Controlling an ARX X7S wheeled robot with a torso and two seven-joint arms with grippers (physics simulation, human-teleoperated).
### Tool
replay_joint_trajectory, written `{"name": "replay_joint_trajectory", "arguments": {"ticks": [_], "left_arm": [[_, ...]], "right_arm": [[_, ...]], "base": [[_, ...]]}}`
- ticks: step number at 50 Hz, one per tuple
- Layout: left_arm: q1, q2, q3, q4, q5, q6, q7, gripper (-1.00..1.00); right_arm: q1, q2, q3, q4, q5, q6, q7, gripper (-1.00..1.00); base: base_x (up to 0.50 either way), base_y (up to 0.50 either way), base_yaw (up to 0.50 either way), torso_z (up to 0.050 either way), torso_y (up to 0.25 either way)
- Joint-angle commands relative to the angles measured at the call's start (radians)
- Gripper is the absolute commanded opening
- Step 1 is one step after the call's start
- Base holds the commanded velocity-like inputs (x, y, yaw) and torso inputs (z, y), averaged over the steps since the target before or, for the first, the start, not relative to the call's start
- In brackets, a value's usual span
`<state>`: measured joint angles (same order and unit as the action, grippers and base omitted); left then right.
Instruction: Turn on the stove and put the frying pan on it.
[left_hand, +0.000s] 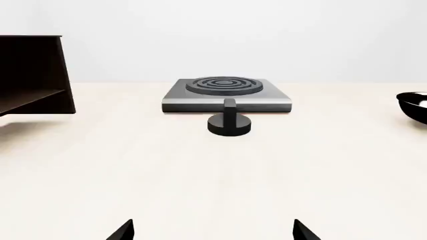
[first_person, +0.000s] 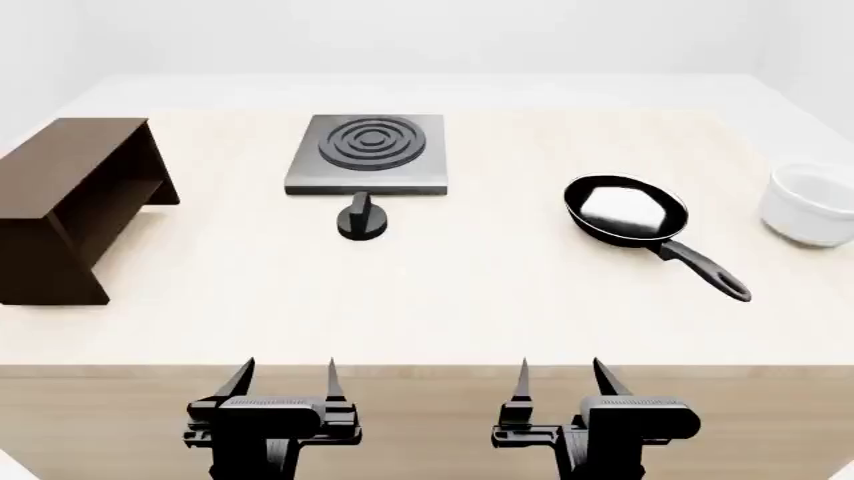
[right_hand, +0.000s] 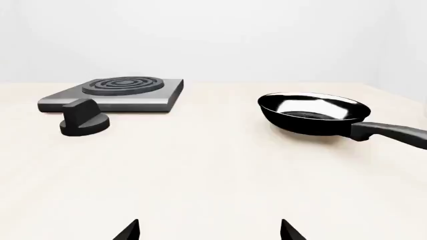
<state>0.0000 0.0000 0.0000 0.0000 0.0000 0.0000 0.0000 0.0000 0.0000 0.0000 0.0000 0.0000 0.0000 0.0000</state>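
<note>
With both grippers, left (first_person: 283, 378) and right (first_person: 558, 378), released and empty, the small round black frying pan (first_person: 625, 210) at centre-right of the tabletop (first_person: 441, 290) looks rigid and slick, best grasped by its long handle (first_person: 703, 268).

A brown wooden shelf (first_person: 74, 205) stands at the left end of the pale wooden table (first_person: 441, 310); a white round bowl (first_person: 810, 205) sits at the right end.
</note>
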Motion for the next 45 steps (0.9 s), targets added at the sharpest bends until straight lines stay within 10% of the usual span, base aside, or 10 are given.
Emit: {"name": "replay_joint_trajectory", "arguments": {"ticks": [1,45], "left_arm": [[-0.002,-0.015,0.008,0.0,-0.032,-0.008,-0.017,1.0],[0.05,-0.107,0.034,0.247,-0.095,0.028,-0.183,1.0]], "right_arm": [[0.002,0.014,-0.015,0.009,0.036,-0.007,0.009,1.0],[-0.073,0.114,-0.051,-0.288,0.188,-0.031,0.113,1.0]], "base": [[0.0,0.0,0.0,0.0,0.0],[0.11,0.0,0.0,0.0,0.0]]}}
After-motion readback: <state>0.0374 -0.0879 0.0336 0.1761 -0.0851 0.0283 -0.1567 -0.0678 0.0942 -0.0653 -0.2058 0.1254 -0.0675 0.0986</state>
